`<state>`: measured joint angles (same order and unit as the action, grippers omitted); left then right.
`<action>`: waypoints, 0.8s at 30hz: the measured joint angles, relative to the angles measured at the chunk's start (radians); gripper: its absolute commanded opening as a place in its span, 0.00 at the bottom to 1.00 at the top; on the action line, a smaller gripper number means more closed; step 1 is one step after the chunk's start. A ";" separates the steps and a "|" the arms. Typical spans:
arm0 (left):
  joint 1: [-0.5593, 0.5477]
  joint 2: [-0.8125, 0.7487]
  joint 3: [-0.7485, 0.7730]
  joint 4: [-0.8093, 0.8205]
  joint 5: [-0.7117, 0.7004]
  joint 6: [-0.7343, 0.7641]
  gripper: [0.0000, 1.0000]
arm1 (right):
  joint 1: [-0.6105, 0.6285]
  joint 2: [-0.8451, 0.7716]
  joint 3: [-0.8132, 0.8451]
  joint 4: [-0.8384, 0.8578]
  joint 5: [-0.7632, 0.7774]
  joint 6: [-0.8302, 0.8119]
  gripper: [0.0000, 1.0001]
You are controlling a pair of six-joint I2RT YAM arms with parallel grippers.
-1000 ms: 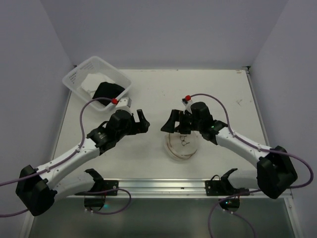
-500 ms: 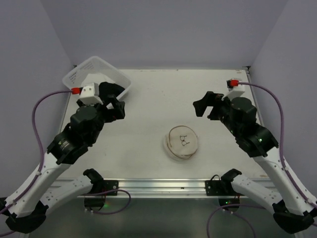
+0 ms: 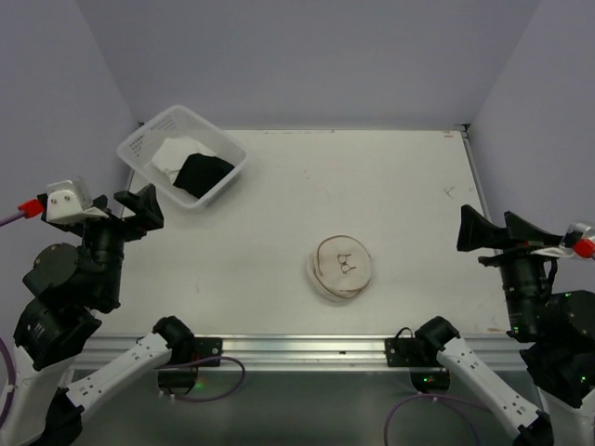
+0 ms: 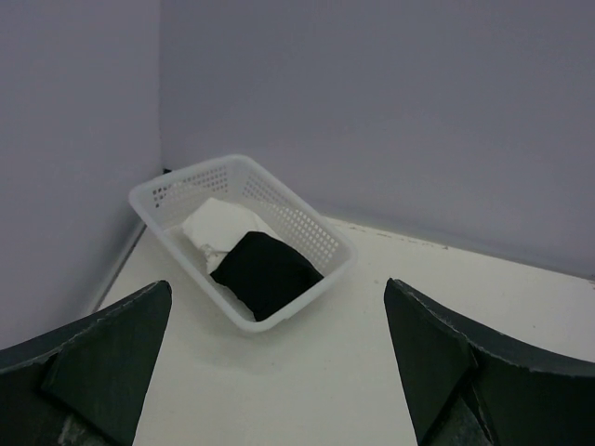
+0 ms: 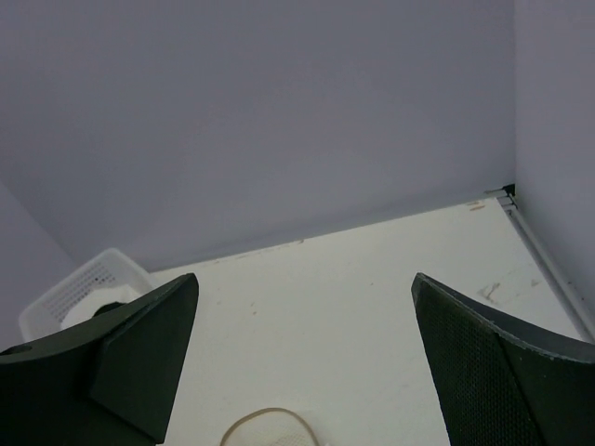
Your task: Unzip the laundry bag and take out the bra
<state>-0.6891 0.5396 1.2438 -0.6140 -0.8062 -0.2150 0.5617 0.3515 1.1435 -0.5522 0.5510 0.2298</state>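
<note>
The laundry bag (image 3: 341,268) is a round cream pouch lying flat on the table with its black bra pictogram facing up. Only its top rim shows in the right wrist view (image 5: 270,429). No bra shows outside it. My left gripper (image 3: 139,206) is open and empty, held high at the near left, far from the bag. In its wrist view (image 4: 279,372) the jaws stand wide apart. My right gripper (image 3: 497,234) is open and empty, held high at the near right. Its jaws also stand wide apart in its wrist view (image 5: 302,367).
A white perforated basket (image 3: 139,149) stands at the back left corner, holding a white cloth (image 3: 170,153) and a black cloth (image 3: 202,173). The basket also shows in the left wrist view (image 4: 186,177) and the right wrist view (image 5: 79,288). Grey walls enclose the table.
Both arms have moved apart from beside the bag to the left and right sides and risen. Both grippers stay open; the bag has not moved.
</note>
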 measured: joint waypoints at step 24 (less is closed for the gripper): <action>0.000 -0.108 0.003 -0.137 -0.072 -0.062 1.00 | 0.000 -0.058 -0.072 0.050 0.022 -0.079 0.99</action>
<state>-0.6895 0.4316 1.2472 -0.7506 -0.8783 -0.2771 0.5617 0.2939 1.0710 -0.5026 0.5728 0.1513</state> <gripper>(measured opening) 0.997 0.986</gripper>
